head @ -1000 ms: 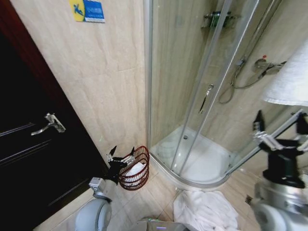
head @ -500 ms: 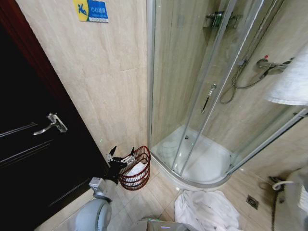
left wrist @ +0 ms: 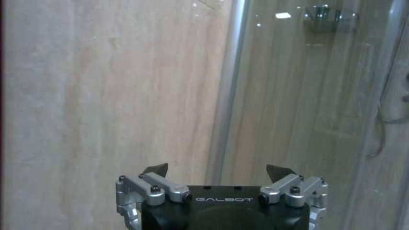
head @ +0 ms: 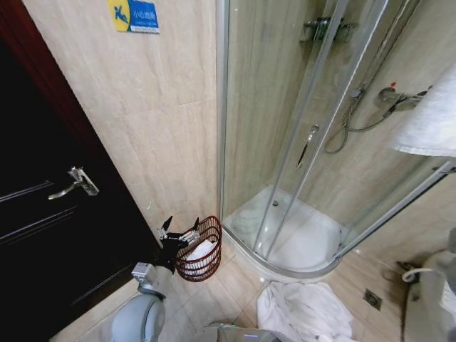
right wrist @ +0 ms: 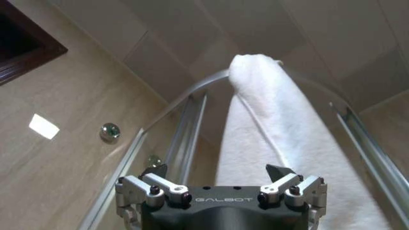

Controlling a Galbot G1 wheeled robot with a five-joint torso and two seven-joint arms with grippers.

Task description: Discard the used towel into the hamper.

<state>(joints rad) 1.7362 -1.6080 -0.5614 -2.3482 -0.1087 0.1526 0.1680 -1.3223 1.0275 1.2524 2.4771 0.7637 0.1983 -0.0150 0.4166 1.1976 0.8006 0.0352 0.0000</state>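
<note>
The hamper, a small reddish-brown wire basket, stands on the floor by the wall with something white inside it. My left gripper hovers open beside its rim; in the left wrist view the left gripper faces the tiled wall with nothing between its fingers. A crumpled white towel lies on the floor in front of the shower. Another white towel hangs over the shower rail. In the right wrist view my right gripper is open and empty, pointing up at that hanging towel. My right arm is raised, almost wholly out of view past the right edge.
A dark door with a lever handle fills the left. The curved glass shower cubicle and its white tray stand ahead. A floor drain lies at the lower right. Tiled floor lies between hamper and towel.
The right arm, raised near the hanging towel a second ago, has risen higher. The left arm and hamper have not moved. The camera shifted slightly.
</note>
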